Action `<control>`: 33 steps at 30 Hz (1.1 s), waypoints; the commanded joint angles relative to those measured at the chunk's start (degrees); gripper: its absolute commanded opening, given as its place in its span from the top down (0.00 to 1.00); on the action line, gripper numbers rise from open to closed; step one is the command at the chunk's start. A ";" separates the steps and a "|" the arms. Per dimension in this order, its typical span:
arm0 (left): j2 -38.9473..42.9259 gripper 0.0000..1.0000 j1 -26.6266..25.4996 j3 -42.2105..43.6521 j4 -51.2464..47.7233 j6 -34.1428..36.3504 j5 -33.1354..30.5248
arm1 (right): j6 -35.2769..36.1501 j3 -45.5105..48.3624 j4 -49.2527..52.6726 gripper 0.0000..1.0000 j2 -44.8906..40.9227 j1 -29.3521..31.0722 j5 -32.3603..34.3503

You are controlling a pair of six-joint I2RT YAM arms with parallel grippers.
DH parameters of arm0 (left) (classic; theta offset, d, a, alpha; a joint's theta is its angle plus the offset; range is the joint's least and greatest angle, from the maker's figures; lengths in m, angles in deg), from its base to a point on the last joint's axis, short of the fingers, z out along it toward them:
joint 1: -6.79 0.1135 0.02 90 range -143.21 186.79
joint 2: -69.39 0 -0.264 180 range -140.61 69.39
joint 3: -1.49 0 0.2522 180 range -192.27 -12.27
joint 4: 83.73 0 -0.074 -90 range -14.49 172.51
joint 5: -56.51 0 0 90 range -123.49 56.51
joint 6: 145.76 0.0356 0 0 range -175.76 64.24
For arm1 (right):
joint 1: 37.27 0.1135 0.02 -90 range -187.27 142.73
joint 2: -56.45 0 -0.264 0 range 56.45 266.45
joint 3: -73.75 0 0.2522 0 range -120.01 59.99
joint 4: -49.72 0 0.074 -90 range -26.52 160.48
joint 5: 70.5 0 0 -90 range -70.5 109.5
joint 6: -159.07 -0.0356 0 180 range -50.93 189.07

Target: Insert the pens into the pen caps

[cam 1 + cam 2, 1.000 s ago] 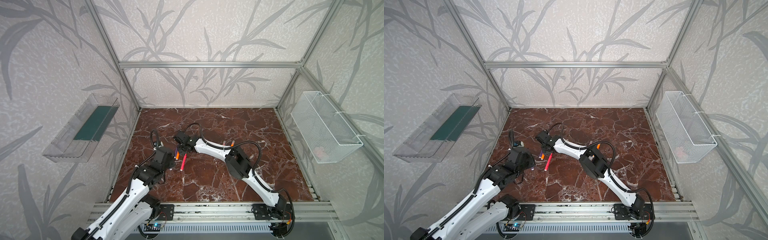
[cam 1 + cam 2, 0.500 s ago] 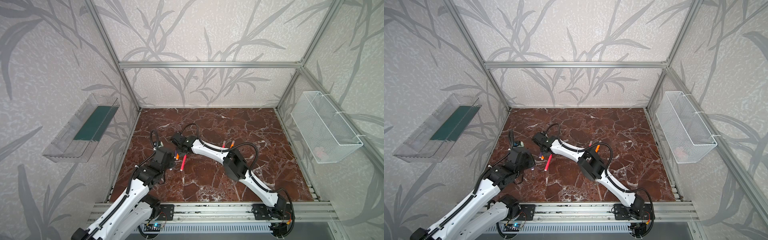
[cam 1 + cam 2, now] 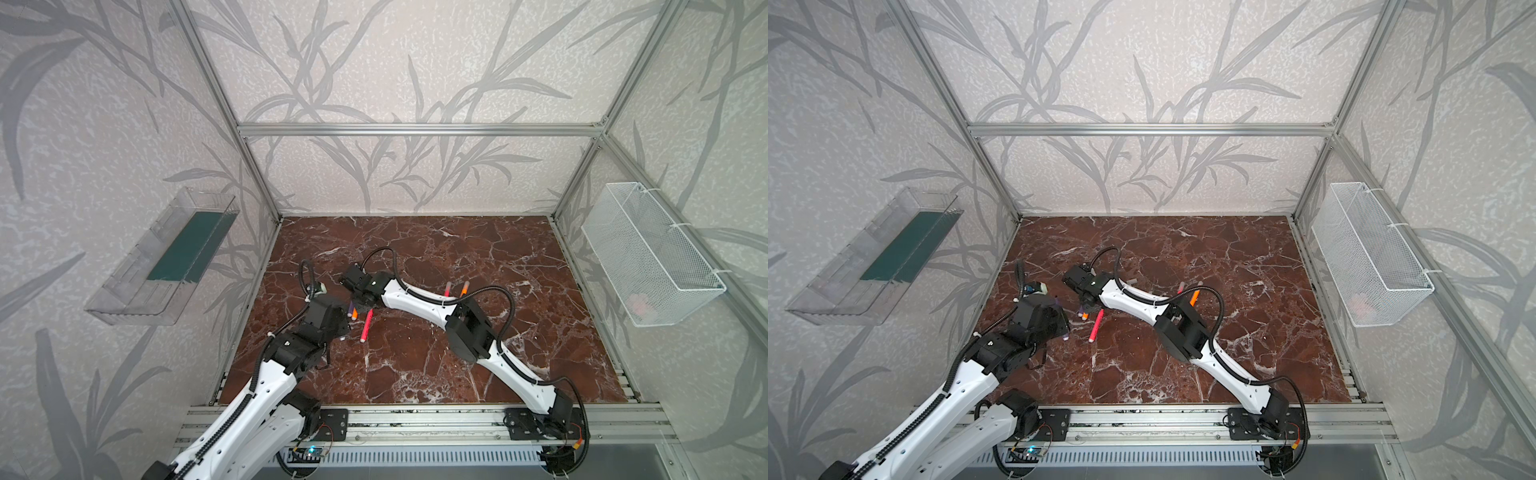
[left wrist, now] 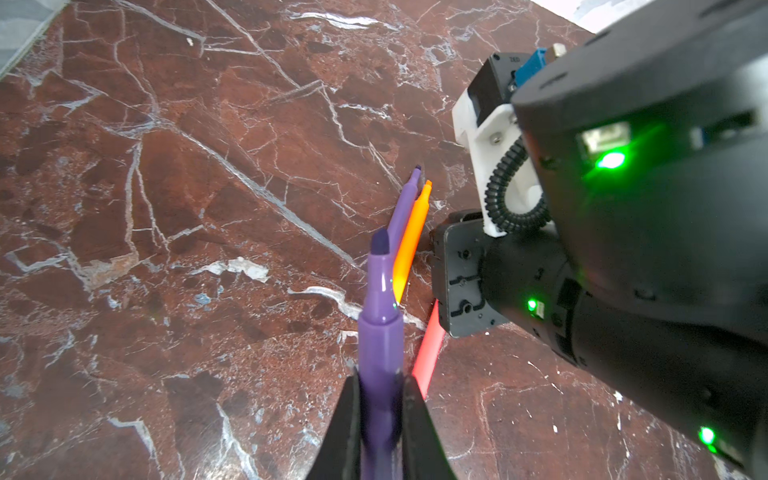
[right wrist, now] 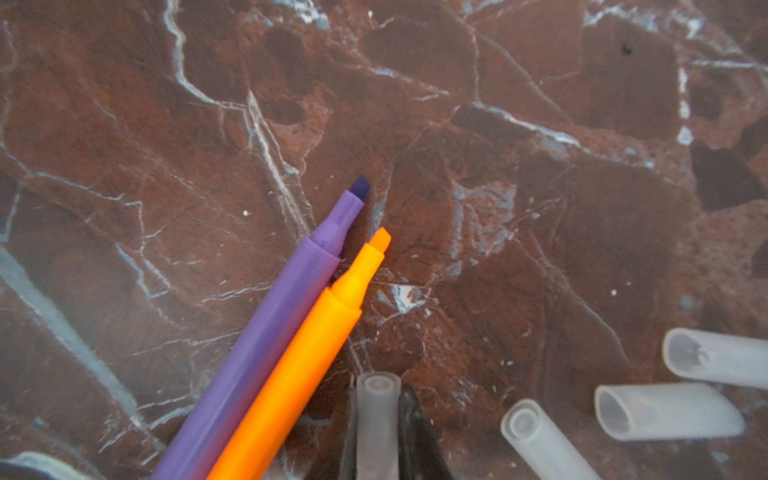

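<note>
Nearest the front rail, the left gripper (image 4: 381,378) is clenched on the held purple pen (image 4: 380,332), whose bare dark tip is pointed away from the fingers (image 4: 345,424) and out over the marble table (image 3: 457,232). Just beyond that tip, three pens are laid on the table. The pink-red pen (image 3: 367,326) is set slightly apart and reaches nearer the front. The lying purple pen (image 5: 266,332) and the orange pen (image 5: 299,365) are pressed side by side, touching along their barrels, with both tips uncapped and turned the same way. The right gripper (image 5: 380,386) is stretched across the middle into the left half of both top views and is held low just beside these two pens. It is closed on the held cap (image 5: 376,415), a translucent tube gripped on both sides with its open end turned away from the fingers. Whether the cap is lifted off the table cannot be told. Three loose caps (image 5: 665,411) are scattered on the marble near it. Farther back, behind the right arm, the second pink-red pen (image 3: 448,289) and the second orange pen (image 3: 465,287) are found close together, partly hidden, with pale greyish far ends. On the side walls, a clear tray (image 3: 166,257) lined with a green sheet and a white mesh basket (image 3: 648,257) are hung.
</note>
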 commanded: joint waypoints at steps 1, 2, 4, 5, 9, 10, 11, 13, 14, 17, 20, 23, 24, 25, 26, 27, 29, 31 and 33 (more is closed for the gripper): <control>1.60 1.00 0.28 1.08 1.47 0.76 2.87 | -1.69 2.95 -1.20 0.89 -4.55 -0.59 -0.49; 1.86 1.00 0.26 1.13 2.16 1.07 3.97 | -1.61 4.08 -2.42 0.89 -6.00 -0.80 -0.87; 1.93 1.00 0.27 1.41 3.70 1.79 7.37 | -1.66 7.03 -5.01 0.90 -10.27 -1.51 -1.76; 1.90 1.00 0.31 1.59 4.56 2.56 9.38 | -1.75 8.96 -6.32 0.91 -12.33 -1.94 -2.02; 1.89 1.00 0.14 3.51 12.15 3.96 19.99 | -3.13 25.06 -17.06 0.91 -25.76 -3.75 -2.63; 1.80 1.00 0.03 3.93 13.96 3.74 22.13 | -3.95 30.51 -20.70 0.91 -29.67 -4.38 -2.66; 1.60 1.00 0.07 4.27 15.17 3.61 23.63 | -4.84 35.98 -24.92 0.92 -33.40 -5.09 -2.58; 0.83 1.00 -0.38 4.78 17.74 3.61 26.68 | -6.41 46.29 -32.05 0.92 -40.37 -6.43 -2.56; 0.41 1.00 -0.61 5.19 19.51 3.45 28.63 | -6.76 50.75 -34.67 0.92 -43.49 -7.28 -2.66; -0.84 1.00 -2.22 6.55 25.48 2.58 32.95 | -11.03 61.10 -39.74 0.93 -51.30 -9.52 -3.26; -2.49 1.00 -6.05 6.37 29.23 2.92 34.15 | -13.45 69.67 -44.66 0.94 -58.16 -11.91 -5.00; -5.26 1.00 -11.99 5.03 31.36 4.49 32.97 | -14.64 75.43 -47.95 0.94 -63.47 -13.83 -6.78; -6.33 1.00 -13.53 4.59 32.18 4.87 32.93 | -14.98 76.70 -48.64 0.94 -64.90 -14.26 -7.55; -7.64 1.00 -14.85 4.16 33.05 5.20 33.04 | -15.23 77.99 -49.32 0.94 -66.26 -14.76 -8.28; -8.71 1.00 -15.90 3.79 33.49 5.38 33.05 | -15.55 79.16 -49.60 0.94 -67.62 -15.10 -8.67; -9.75 1.00 -16.51 3.52 33.86 5.60 32.86 | -15.76 79.88 -49.68 0.95 -68.76 -15.28 -8.68; -11.62 1.00 -17.47 3.02 34.65 5.87 32.17 | -15.85 81.65 -49.84 0.95 -71.27 -15.42 -8.34; -13.71 1.00 -18.27 2.33 35.16 6.14 32.33 | -15.74 82.87 -49.90 0.95 -73.36 -15.37 -8.28; -15.84 1.00 -19.38 1.59 35.96 6.25 32.42 | -15.90 83.71 -50.44 0.95 -74.50 -15.46 -9.14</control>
